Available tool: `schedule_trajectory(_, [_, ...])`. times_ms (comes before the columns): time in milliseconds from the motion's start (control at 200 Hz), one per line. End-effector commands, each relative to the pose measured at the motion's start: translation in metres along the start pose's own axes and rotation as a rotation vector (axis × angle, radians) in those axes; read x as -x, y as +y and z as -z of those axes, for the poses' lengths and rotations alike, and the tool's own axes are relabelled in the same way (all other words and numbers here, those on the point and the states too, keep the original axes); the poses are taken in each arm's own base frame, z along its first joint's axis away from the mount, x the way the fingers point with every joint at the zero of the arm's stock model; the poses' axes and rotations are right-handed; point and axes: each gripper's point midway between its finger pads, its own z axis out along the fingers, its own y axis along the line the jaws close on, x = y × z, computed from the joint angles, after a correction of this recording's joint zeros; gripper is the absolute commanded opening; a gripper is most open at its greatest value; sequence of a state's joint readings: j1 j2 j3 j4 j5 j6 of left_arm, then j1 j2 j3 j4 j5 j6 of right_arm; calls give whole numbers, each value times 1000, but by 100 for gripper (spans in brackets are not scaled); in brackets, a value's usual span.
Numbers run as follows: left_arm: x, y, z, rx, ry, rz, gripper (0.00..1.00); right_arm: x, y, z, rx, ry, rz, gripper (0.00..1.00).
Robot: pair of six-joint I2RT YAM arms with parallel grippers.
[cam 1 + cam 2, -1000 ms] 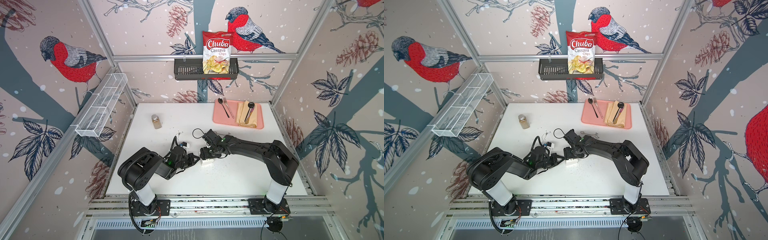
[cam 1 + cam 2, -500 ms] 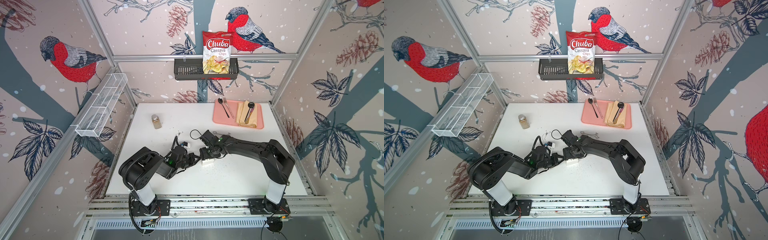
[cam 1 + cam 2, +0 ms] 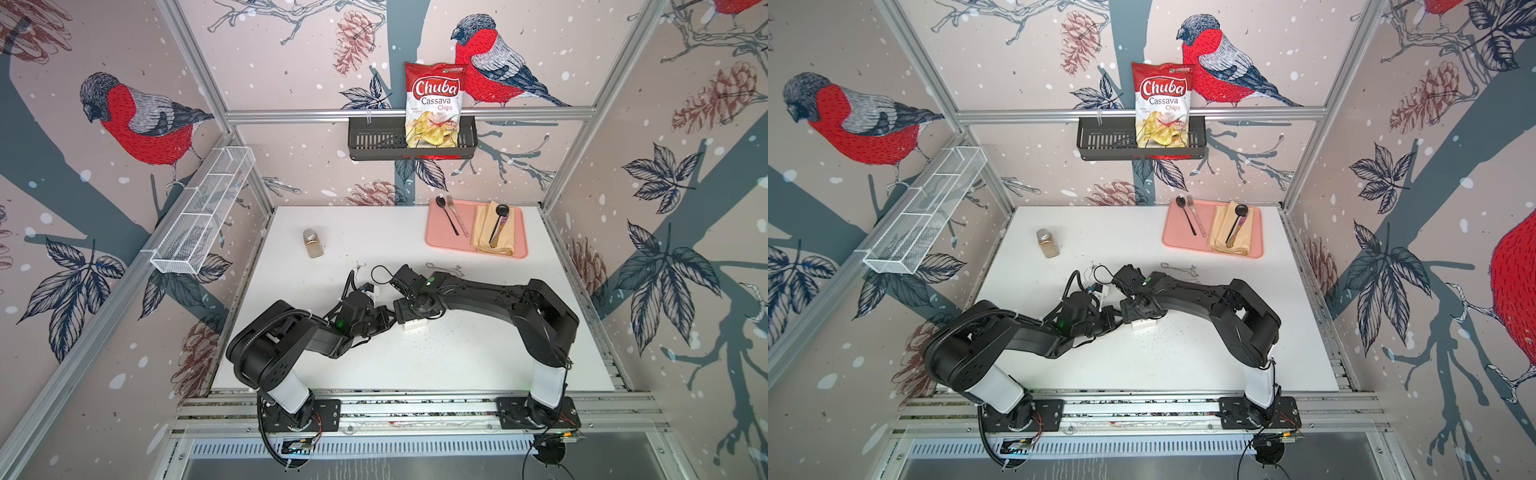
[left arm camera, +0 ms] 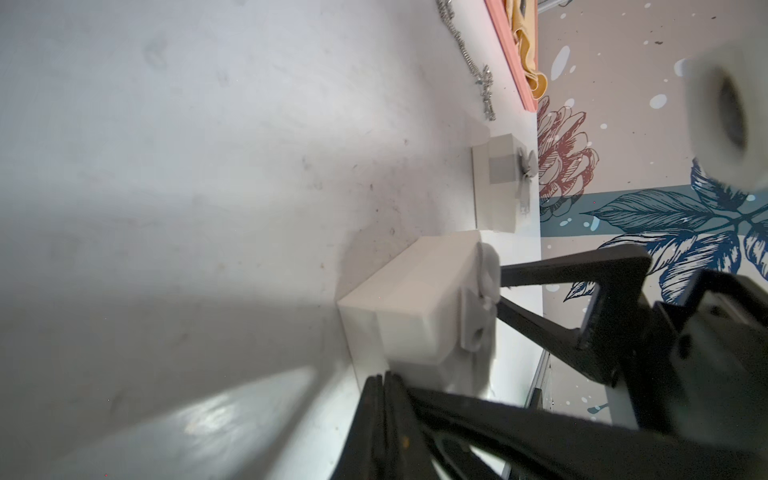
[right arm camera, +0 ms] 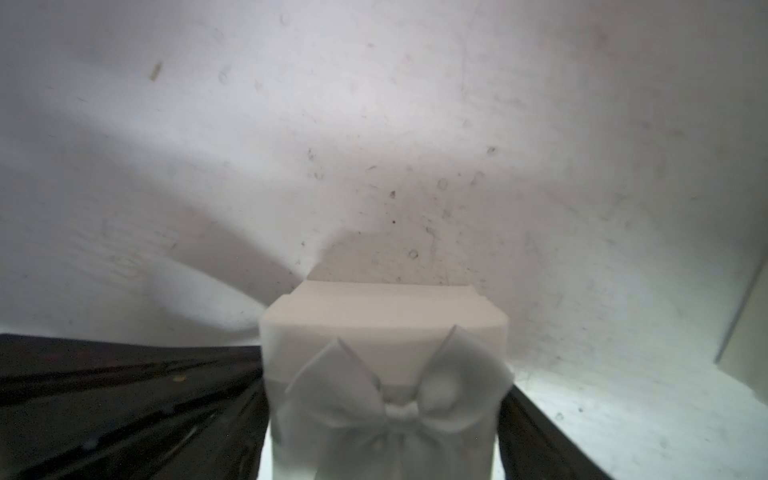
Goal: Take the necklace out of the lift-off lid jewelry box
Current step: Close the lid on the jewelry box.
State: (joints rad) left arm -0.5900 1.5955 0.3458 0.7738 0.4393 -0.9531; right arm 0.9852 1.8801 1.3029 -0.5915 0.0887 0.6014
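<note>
1. Little had shifted since a second earlier: your right arm's elbow had drawn slightly toward the centre, and the jewelry box (image 3: 416, 326) had kept its place.
2. Surface and room: a scuffed white table (image 3: 478, 365) sat in a framed cell with bird-printed walls. A black basket (image 3: 374, 143) on the back wall held a chips bag (image 3: 434, 104), and a wire shelf (image 3: 203, 212) hung on the left wall. A pink tray (image 3: 432, 243) lay far right and a spice jar (image 3: 313, 243) far left.
3. Edges and room: the box stood near the table's middle, well apart from every edge. Bare table lay open toward the near edge and the right wall, while both arms crowded the box.
4. Your right gripper (image 4: 500, 289) stood wide astride the bowed lid (image 5: 395, 399), which was on the box. You could not tell whether its pads pressed. Your left gripper (image 4: 380, 399) was narrow, all but closed and empty, just beside the box's base.
5. A silver necklace (image 3: 444, 268) lay on bare table between the right forearm and the tray. The box's inside was hidden.
6. Only the wrist views showed a second white box (image 4: 498, 183) beyond the first. It could not be made out in either top view.
</note>
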Motion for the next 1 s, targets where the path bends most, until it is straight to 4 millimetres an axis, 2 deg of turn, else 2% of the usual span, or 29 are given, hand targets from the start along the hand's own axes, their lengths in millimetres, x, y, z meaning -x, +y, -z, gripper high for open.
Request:
schedule_trajectory(0, [8, -15, 6, -44, -18, -67, 13, 9, 6, 12, 50, -26, -23, 86])
schedule_trajectory(130, [9, -11, 12, -19, -24, -73, 13, 14, 5, 25, 69, -40, -34, 87])
schedule_trajectory(210, [8, -6, 15, 0, -23, -67, 13, 16, 3, 33, 72, -56, -41, 82])
schedule_trajectory(270, [7, -3, 17, 13, -23, -67, 13, 17, 4, 40, 84, -70, -43, 72])
schedule_trajectory(360, [5, -1, 20, 23, -23, -66, 13, 16, 9, 44, 106, -79, -45, 47])
schedule_trajectory(410, [4, -1, 20, 22, -22, -65, 13, 14, 15, 44, 121, -78, -37, 40])
schedule_trajectory(665, [1, 0, 15, 7, -7, -44, 13, -2, 24, 17, 130, -19, -6, 39])
schedule_trajectory(996, [-1, 2, 4, -1, 12, -27, 12, -23, 12, -6, 105, 25, -18, 35])
